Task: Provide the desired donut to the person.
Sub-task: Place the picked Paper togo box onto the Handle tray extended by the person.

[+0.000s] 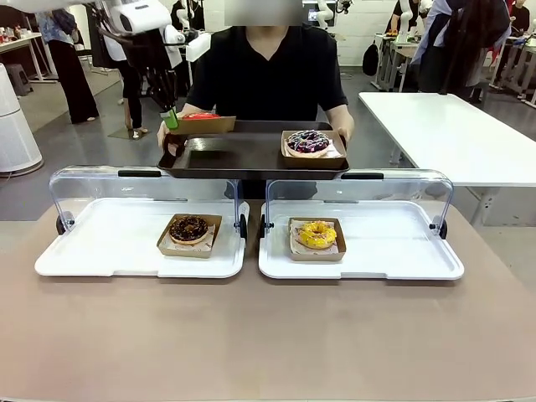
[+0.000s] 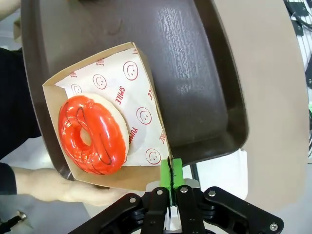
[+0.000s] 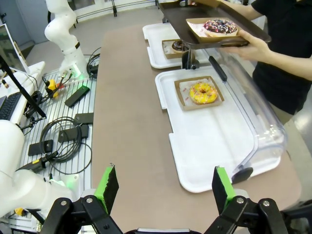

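Note:
The person (image 1: 268, 75) in a black T-shirt holds a dark brown tray (image 1: 251, 159) over the far side of the table. Above its left end is a red glazed donut (image 1: 199, 116) (image 2: 92, 134) in a cardboard boat (image 2: 122, 176) lined with printed paper. My left gripper (image 1: 171, 119) (image 2: 170, 168) is shut on the boat's edge, pinching the cardboard wall between the green pads. A purple sprinkled donut (image 1: 308, 142) (image 3: 220, 25) sits on the tray's right end. My right gripper (image 3: 165, 187) hangs open and holds nothing, above the near right part of the table.
Two white display trays with raised clear lids lie on the brown table. The left one (image 1: 100, 251) holds a chocolate donut (image 1: 189, 229), the right one (image 1: 402, 251) a yellow donut (image 1: 316, 234) (image 3: 203, 92). The person's hand (image 2: 53, 187) grips the brown tray's rim below the boat.

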Controlling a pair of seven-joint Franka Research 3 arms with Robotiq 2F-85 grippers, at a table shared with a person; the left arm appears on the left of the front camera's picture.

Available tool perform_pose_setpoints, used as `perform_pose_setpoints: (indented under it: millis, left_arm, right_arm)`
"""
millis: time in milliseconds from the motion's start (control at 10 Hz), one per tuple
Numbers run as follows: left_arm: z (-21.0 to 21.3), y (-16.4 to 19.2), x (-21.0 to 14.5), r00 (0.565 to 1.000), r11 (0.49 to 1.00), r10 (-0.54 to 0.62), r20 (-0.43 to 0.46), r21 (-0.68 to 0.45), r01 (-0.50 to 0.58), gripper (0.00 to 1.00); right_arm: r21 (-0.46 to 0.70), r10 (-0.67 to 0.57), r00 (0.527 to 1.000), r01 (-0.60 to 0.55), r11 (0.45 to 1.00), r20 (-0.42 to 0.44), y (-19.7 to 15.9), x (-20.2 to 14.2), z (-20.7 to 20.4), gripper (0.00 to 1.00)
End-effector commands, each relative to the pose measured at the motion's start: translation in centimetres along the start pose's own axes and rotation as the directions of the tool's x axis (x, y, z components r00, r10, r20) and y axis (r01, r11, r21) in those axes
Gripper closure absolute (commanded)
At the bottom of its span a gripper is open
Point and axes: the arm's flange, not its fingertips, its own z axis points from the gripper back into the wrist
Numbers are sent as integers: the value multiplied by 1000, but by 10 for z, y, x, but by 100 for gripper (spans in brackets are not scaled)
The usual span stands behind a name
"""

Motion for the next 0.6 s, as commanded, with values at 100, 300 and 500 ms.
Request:
perform_pose_setpoints:
  millis: [100,300,500]
  left_arm:
    - [-11,22,-6,1000,999,2,17,-46,-2,99]
    - [-19,27,-4,1000,998,-3,4,-68,3,99]
    - [-22,26,-3,1000,997,-4,-5,-73,3,41]
  right_arm:
    - [9,12,1000,-12,1000,0,1,-1,0,0]
    - [9,12,1000,-12,1000,0,1,-1,0,0]
    - [9,12,1000,-12,1000,0,1,-1,0,0]
